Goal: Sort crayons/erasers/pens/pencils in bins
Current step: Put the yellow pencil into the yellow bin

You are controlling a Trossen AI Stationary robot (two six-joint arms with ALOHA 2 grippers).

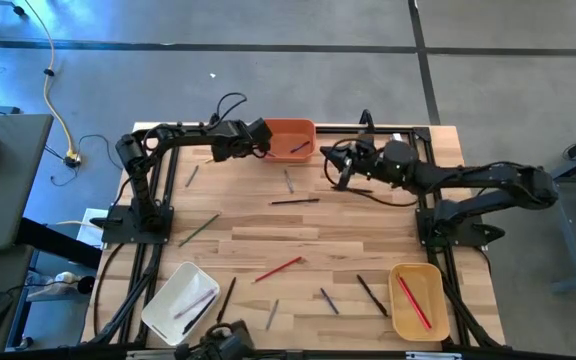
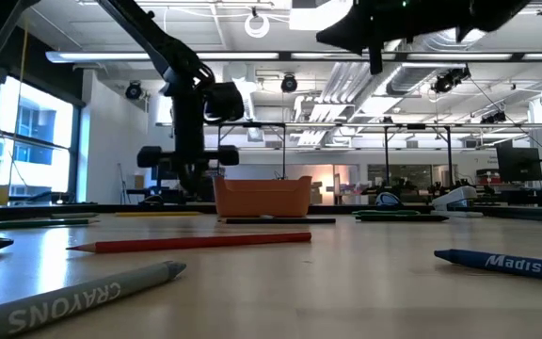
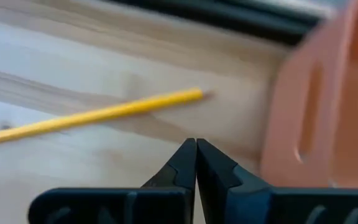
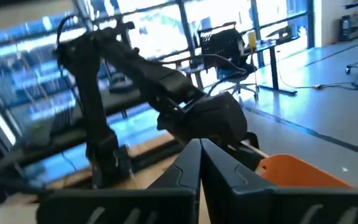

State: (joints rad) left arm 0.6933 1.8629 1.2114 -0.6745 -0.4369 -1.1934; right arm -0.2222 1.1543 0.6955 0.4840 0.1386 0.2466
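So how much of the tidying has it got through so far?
Partly done. The orange bin, white bin and tan bin each hold a few sticks. Nothing is in hand: the left gripper beside the orange bin and the right gripper are shut and empty. About ten sticks still lie loose, like the red pencil.

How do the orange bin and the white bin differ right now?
The orange bin sits at the table's far edge between both grippers; the white bin sits at the near left corner, away from them. The orange bin lies square to the table; the white bin is turned at an angle. Both hold sticks already.
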